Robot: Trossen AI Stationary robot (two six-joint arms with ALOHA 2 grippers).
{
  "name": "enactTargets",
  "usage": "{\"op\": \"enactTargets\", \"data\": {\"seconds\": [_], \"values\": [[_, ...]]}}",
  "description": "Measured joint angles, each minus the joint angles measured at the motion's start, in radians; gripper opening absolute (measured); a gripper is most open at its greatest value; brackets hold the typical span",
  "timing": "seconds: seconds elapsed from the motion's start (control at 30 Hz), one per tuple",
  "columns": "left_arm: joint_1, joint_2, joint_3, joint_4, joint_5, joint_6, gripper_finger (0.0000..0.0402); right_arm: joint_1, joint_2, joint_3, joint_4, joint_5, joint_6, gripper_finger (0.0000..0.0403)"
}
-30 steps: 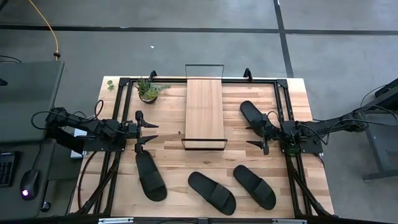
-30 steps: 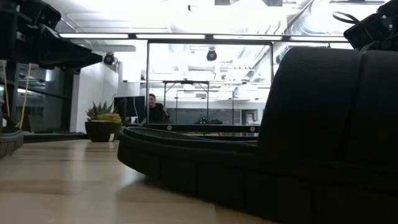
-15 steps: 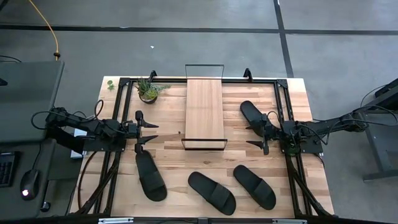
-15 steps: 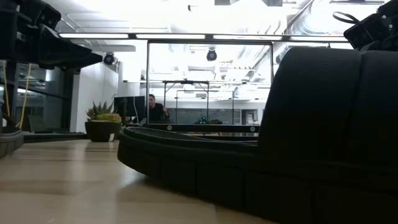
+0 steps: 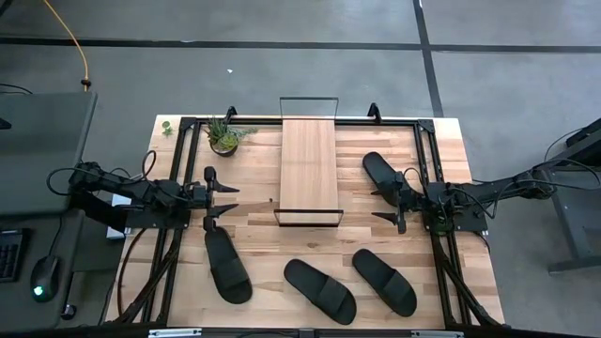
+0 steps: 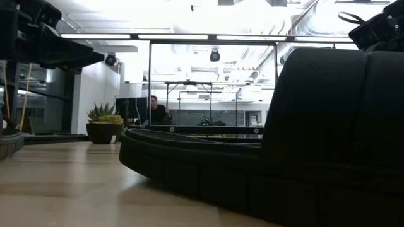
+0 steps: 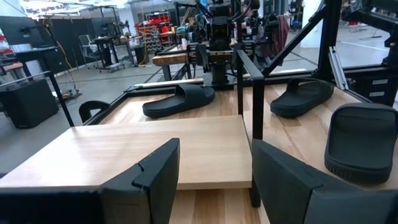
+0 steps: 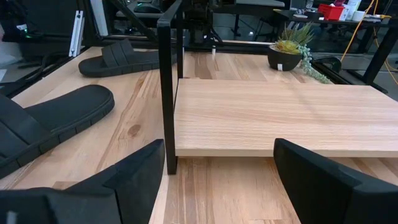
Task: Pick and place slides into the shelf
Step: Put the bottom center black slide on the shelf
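The shelf [image 5: 308, 169], a light-wood plank with black wire rails at its short ends, stands mid-table. Four black slides lie sole-down on the table: one [image 5: 228, 266] near my left gripper, two [image 5: 319, 290] [image 5: 384, 281] by the near edge, and one [image 5: 380, 170] right of the shelf. My left gripper [image 5: 230, 202] hovers left of the shelf's near end, open and empty. My right gripper [image 5: 377, 207] hovers right of it, open and empty. Both wrist views show the plank [image 7: 155, 149] [image 8: 273, 115] ahead of the open fingers.
A small potted plant [image 5: 223, 137] stands at the far left of the table, beside the shelf. A black metal frame [image 5: 427, 141] runs round the tabletop. In the low view a slide [image 6: 265, 170] fills the foreground, and a person [image 6: 156, 113] sits in the room behind.
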Motion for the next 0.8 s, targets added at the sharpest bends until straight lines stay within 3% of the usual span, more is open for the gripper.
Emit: {"op": "enactTargets", "data": {"seconds": [0.8], "values": [[0.000, 0.000, 0.000, 0.095, -0.006, 0.052, 0.0184, 0.000, 0.000, 0.000, 0.000, 0.000, -0.048, 0.0293]]}}
